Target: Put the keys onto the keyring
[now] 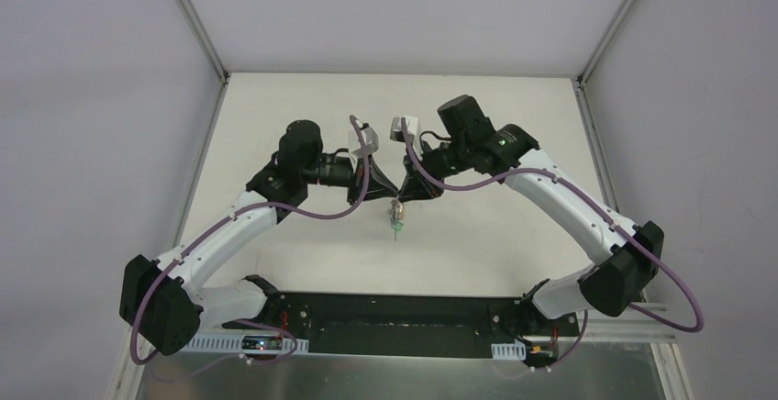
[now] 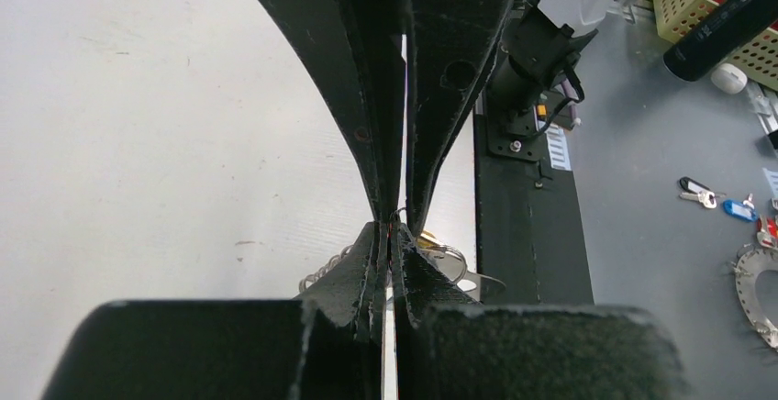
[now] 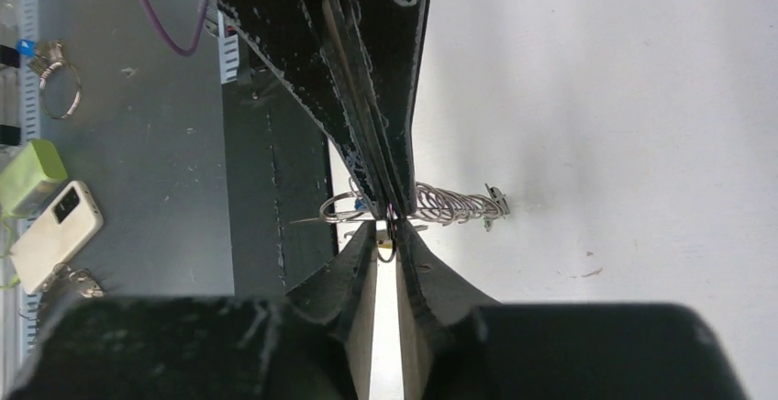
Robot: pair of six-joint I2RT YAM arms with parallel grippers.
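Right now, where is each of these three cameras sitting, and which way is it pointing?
Top external: above and behind the arms, looking down on the table; shows both arms, left end effector and right end effector meeting above dangling keys.
Left wrist: on the left arm, looking along its own fingers towards the right end effector.
Right wrist: on the right arm, looking along its own fingers the opposite way.
Both wrist views share the meeting tips.

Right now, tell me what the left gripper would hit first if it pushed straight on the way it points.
Most likely the right gripper: it faces the left gripper head-on, tips almost touching, with the keyring right at the meeting point.
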